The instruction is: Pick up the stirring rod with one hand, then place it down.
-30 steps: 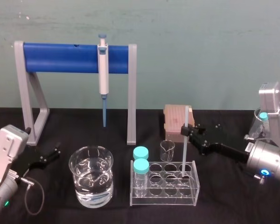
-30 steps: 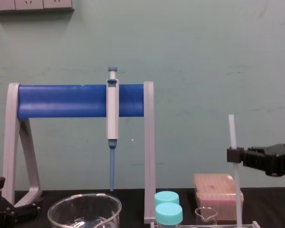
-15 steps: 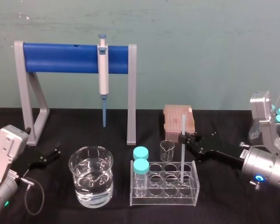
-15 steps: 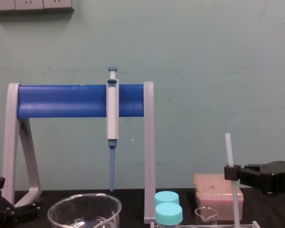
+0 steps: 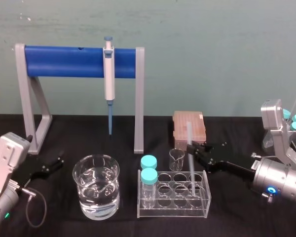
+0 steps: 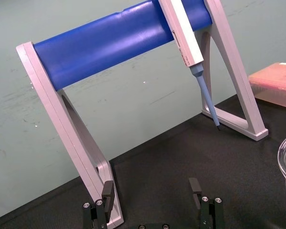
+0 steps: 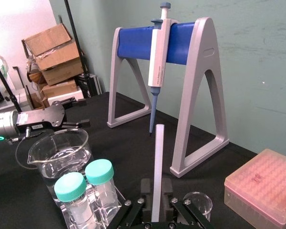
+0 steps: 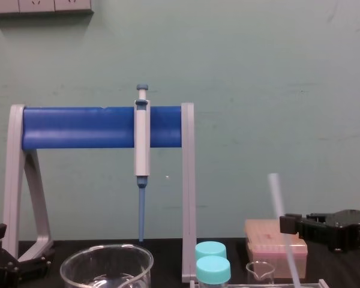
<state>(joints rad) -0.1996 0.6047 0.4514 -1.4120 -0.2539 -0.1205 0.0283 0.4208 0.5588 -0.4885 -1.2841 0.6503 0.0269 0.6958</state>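
Above the right-hand wells of the tube rack (image 5: 139,193), the right gripper (image 5: 193,148) is letting go of the tilted stirring rod (image 5: 189,133), whose lower end sits in a well, so pickup seems done and release is under way, while the left gripper (image 5: 52,164) idles open far to the rack's left.

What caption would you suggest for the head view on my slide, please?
Right gripper releases the stirring rod, lower end in clear rack; left gripper parked at left.

Both arms are silver-grey metal with boxy housings. The left pincer (image 5: 58,163) is black, its flat fingers (image 6: 107,189) fixed with small silver screws (image 6: 203,199); a thin black cable (image 5: 39,196) loops beside a green light (image 5: 6,215). The black right pincer (image 5: 191,146) joins a round wrist with a blue ring light (image 5: 271,189).
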